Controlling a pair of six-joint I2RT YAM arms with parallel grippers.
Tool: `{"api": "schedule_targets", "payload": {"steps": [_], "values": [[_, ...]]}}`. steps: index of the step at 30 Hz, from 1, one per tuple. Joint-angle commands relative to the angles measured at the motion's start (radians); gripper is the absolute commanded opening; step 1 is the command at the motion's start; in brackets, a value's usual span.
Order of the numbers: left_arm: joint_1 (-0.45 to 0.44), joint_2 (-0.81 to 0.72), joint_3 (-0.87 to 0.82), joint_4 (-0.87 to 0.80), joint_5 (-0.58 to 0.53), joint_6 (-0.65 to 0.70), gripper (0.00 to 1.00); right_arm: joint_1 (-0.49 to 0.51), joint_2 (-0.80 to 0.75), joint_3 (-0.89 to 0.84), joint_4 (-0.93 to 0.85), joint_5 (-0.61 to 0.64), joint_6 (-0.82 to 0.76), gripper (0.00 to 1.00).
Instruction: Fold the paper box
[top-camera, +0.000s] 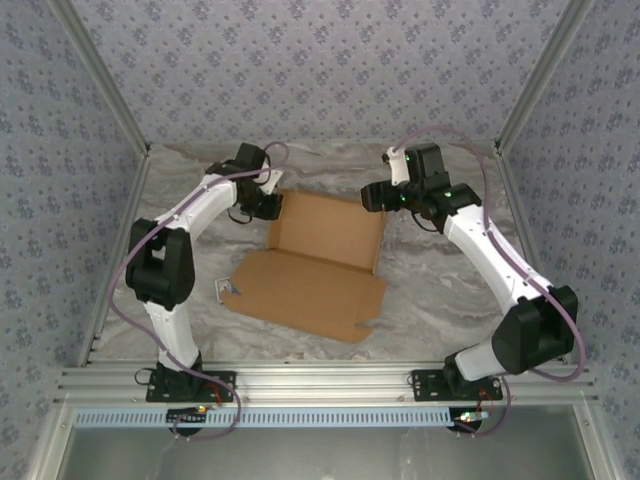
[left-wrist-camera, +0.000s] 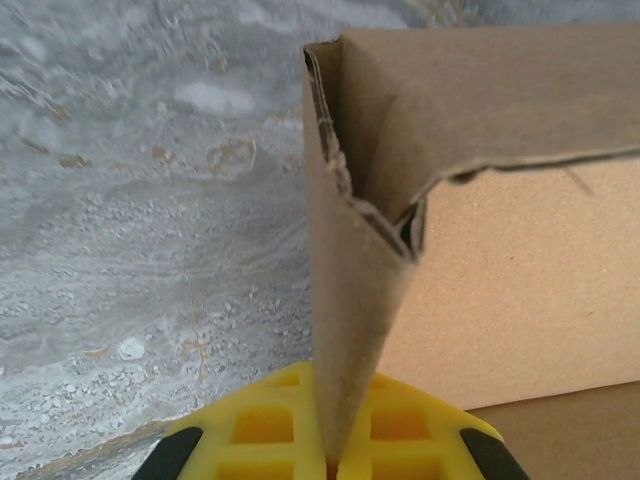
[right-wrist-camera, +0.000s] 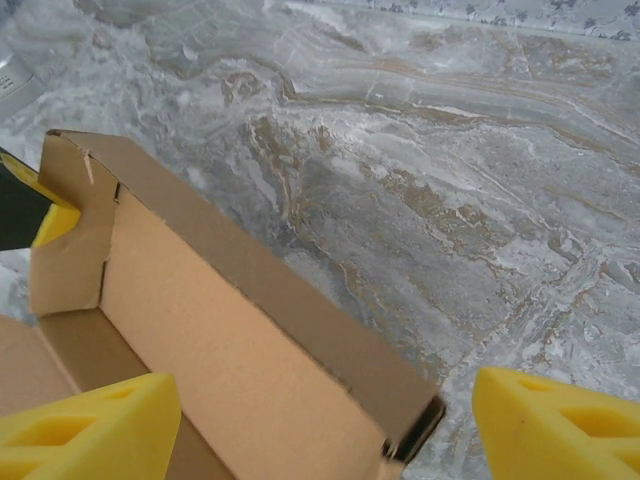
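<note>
Paper box: I have the paper box (top-camera: 315, 265) in the middle of the table (top-camera: 430, 290), brown and unprinted. Its broad flat panel lies toward the arm bases, and the far part has its walls standing.
Box close up: from the left wrist I see a raised corner (left-wrist-camera: 370, 180) where two walls meet, with the cut edge frayed.
Left tool: my left tool (top-camera: 262, 205) sits at the box's far left corner. On its own camera the left tool (left-wrist-camera: 330, 445) is clamped tight on an upright cardboard flap that rises from between the yellow fingers (left-wrist-camera: 265, 425).
Right tool: my right tool (top-camera: 375, 197) hangs over the far right corner. On its own camera the right tool (right-wrist-camera: 325, 390) is spread wide and grips nothing. The end of the box's far wall (right-wrist-camera: 300, 320) lies below the gap.
Contact on right: in its own camera the right-hand finger does not touch the cardboard; I cannot tell whether the left-hand finger does.
Other: a small pale item (top-camera: 228, 290) lies just beside the box's near left corner.
</note>
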Motion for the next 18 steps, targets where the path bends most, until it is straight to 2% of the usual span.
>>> {"api": "schedule_targets", "payload": {"steps": [1, 11, 18], "values": [[-0.004, 0.031, 0.079, -0.13, 0.058, 0.072, 0.0, 0.005, 0.045, 0.05, -0.039, 0.0, -0.089, 0.79], [-0.007, 0.198, 0.29, -0.349, -0.008, 0.174, 0.01, 0.011, 0.266, 0.129, -0.03, -0.152, -0.169, 0.77], [-0.023, 0.309, 0.441, -0.441, -0.088, 0.187, 0.09, 0.014, 0.325, 0.122, -0.005, -0.188, -0.122, 0.76]]}}
